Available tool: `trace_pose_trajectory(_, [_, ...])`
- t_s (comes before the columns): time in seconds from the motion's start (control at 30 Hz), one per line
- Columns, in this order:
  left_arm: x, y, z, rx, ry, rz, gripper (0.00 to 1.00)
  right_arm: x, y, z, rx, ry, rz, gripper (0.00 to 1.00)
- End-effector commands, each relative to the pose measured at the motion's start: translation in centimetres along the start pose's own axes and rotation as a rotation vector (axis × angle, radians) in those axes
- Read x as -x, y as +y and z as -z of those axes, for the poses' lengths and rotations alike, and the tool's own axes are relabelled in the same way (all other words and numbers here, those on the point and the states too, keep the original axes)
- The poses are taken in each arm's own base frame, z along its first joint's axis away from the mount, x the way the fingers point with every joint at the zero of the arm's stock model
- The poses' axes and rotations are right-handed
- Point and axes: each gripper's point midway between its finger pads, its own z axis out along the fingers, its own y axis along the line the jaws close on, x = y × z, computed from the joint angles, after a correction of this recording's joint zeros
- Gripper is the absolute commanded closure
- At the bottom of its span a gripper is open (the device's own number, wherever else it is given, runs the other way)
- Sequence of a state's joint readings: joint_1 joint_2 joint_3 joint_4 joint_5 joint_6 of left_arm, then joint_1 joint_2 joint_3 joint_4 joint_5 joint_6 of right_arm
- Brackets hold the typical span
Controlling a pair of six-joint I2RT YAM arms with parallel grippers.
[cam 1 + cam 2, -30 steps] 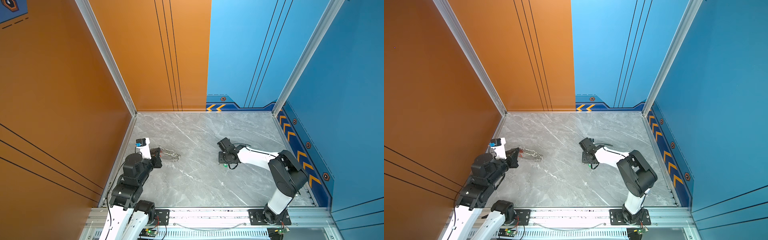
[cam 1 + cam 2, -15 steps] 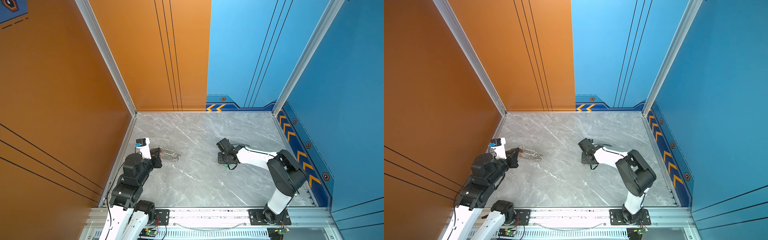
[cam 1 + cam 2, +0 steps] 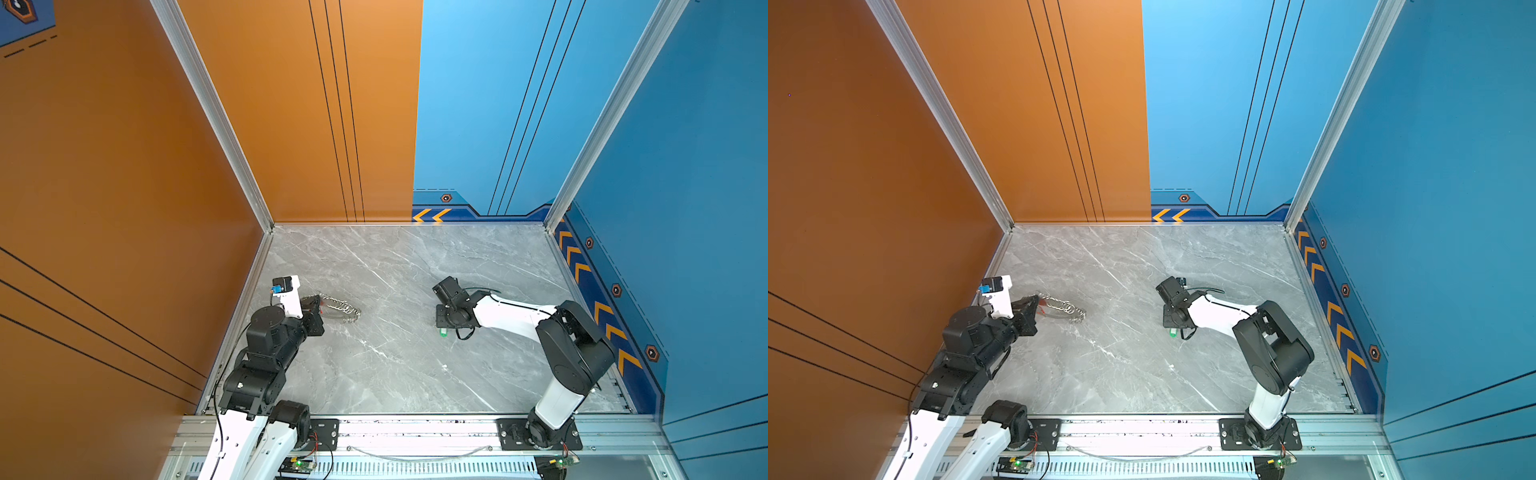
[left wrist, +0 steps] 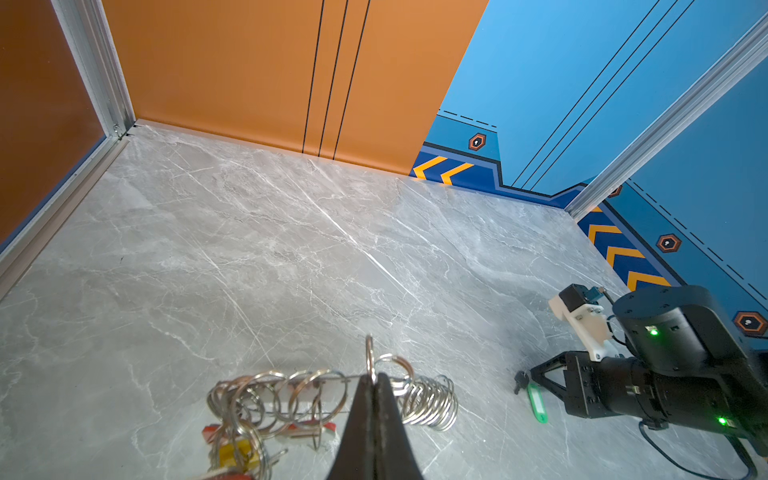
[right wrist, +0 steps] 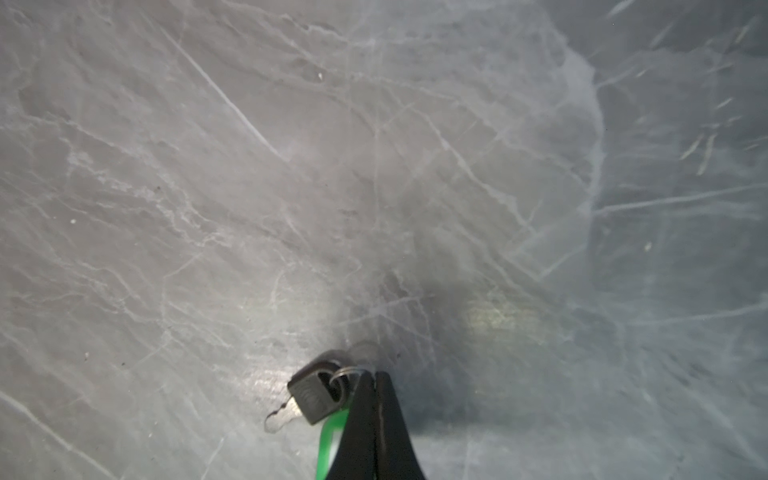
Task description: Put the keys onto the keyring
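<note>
Shiny silver wire keyring (image 4: 332,395), glossy green plastic tag (image 4: 536,403), matt black key head (image 5: 313,395), smooth veined grey tabletop (image 4: 249,249).

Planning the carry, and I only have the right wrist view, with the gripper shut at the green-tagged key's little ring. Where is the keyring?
Observer: The keyring lies on the left side of the marble table, across bare marble from your right gripper and the green-tagged key.
Operator: Is anything holding it?
Observer: Yes, the left gripper is shut on one upright ring of it.
Operator: Any keys on it already?
Observer: A red tag and a yellow tag sit among its rings in the left wrist view; the keys themselves are hard to make out.
</note>
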State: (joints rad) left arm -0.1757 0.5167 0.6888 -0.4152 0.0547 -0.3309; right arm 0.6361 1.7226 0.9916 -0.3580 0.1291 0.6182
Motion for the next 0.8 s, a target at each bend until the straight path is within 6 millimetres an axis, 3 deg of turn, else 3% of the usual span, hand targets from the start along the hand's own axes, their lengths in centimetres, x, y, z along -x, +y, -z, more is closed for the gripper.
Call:
trace_pose_trajectory(0.0, [1.0,-0.4,0.0,-0.021,-0.044,0.007,0.99,0.4,-0.4,1.4,-0.018,-0.030,0.026,0.99])
trace_pose_trajectory(0.3, [1.0,-0.4,0.1,-0.022,-0.046,0.007,0.99,0.2,-0.7,1.8,-0.052,-0.030,0.070,0.98])
trace_pose_trajectory(0.5, [1.0,-0.4,0.0,-0.020,-0.044,0.007,0.99,-0.7,-0.7,0.9,-0.007,0.023,0.028,0.78])
trace_pose_trajectory(0.77, [1.0,-0.4,0.0,-0.019,-0.043,0.007,0.99,-0.9,-0.7,-0.2,0.015,0.052,-0.016,0.72])
